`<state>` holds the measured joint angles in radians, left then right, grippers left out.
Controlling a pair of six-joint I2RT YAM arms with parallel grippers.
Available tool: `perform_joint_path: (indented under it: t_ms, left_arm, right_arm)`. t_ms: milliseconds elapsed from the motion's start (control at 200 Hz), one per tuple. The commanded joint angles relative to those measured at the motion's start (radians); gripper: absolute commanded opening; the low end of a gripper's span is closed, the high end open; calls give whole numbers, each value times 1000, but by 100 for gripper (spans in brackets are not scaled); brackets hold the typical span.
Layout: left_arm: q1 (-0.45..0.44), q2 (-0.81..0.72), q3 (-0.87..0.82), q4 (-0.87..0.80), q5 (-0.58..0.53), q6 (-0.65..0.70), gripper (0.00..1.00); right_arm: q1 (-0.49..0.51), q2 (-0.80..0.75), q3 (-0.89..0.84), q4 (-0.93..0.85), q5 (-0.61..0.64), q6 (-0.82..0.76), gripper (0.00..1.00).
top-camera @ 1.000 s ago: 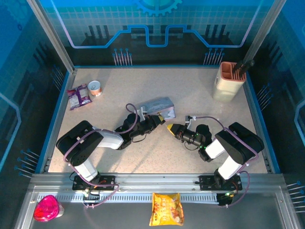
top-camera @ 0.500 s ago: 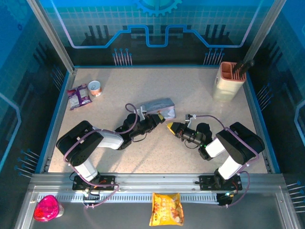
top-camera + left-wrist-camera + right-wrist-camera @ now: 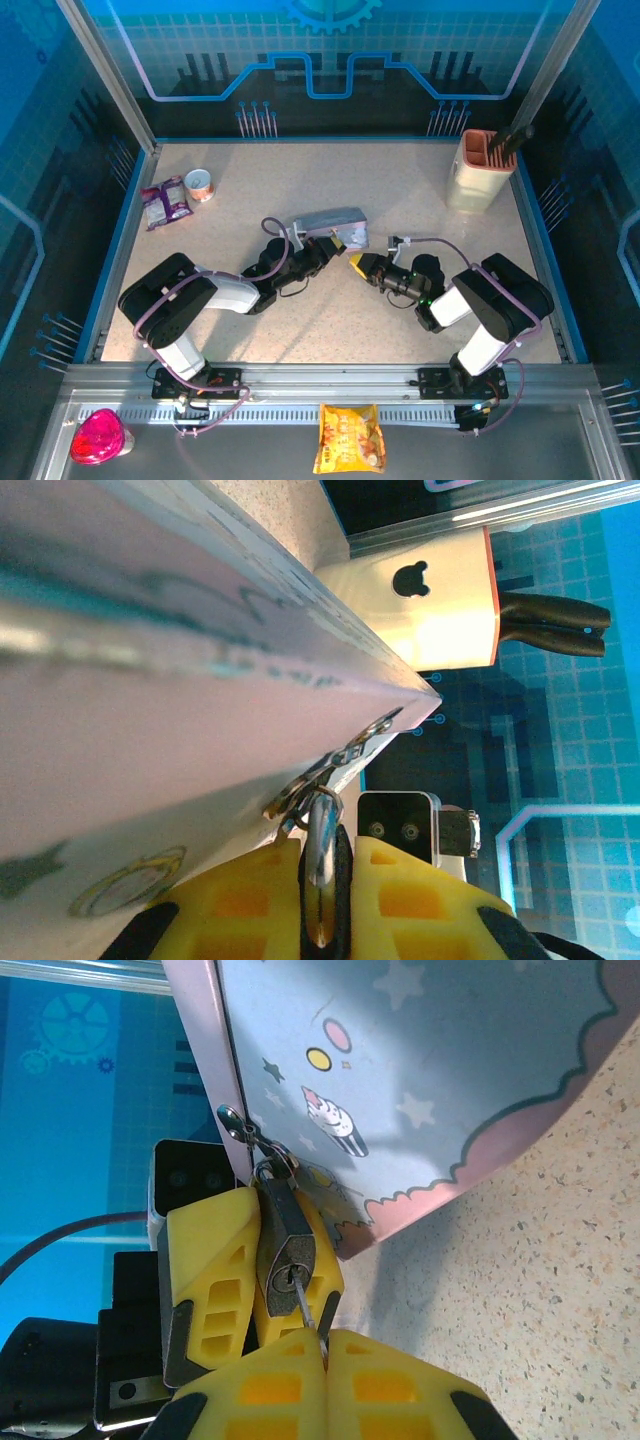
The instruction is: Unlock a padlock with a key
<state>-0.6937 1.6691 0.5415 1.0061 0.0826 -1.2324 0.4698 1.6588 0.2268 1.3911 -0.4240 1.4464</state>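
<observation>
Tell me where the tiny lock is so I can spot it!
Look at the middle of the speckled table, where the pale blue cartoon tin sits. At its corner hangs the padlock, squeezed between the left gripper's yellow jaws. It is the tiny dark metal block with a thin key poking into its end, far smaller than the tin.

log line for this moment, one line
left gripper: shut on padlock | right gripper: shut on key | key: tip in keyhole | padlock: hung on tin
</observation>
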Motion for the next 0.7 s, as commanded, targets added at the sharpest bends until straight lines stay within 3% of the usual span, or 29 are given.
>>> perform_joint_path:
  t_ms: [0, 265, 695]
  left_arm:
    - [-78, -3, 36, 122, 170, -19, 0]
    - [-81, 5, 42, 122, 181, -19, 0]
    - [-88, 12, 69, 114, 163, -20, 0]
  right_arm:
    - [-31, -15, 50, 34, 16, -21, 0]
    - [-74, 8, 50, 33, -16, -2, 0]
    - [58, 22, 45, 33, 70, -27, 0]
